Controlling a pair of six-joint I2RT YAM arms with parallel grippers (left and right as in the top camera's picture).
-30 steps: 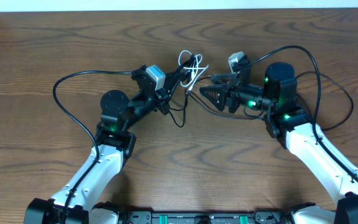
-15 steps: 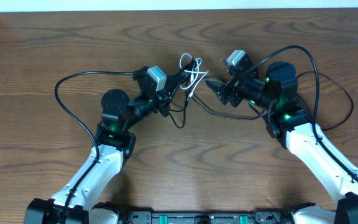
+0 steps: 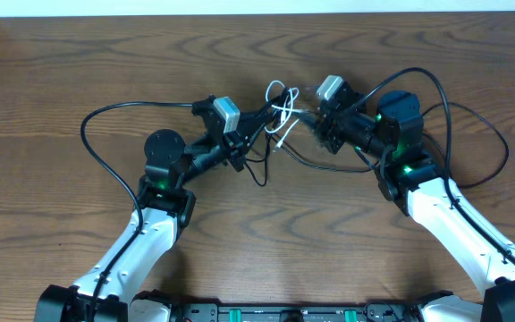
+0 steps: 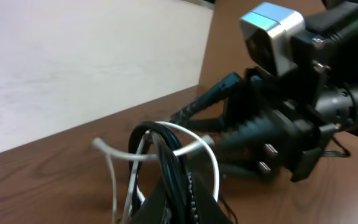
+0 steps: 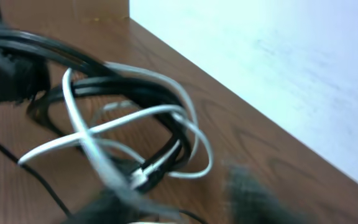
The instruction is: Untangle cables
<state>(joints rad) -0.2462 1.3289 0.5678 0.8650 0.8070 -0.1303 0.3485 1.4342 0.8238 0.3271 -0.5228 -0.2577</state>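
Cables (image 3: 282, 109) tangled in left gripper (image 3: 265, 117)

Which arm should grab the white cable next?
Right. The left gripper seems to be pinching the black cables, so it is busy. The right gripper is open and faces the white cable, probably free to pull it.

Left pincer (image 3: 259, 119), right pincer (image 3: 309, 117) closely flank looped cables (image 3: 281, 108).
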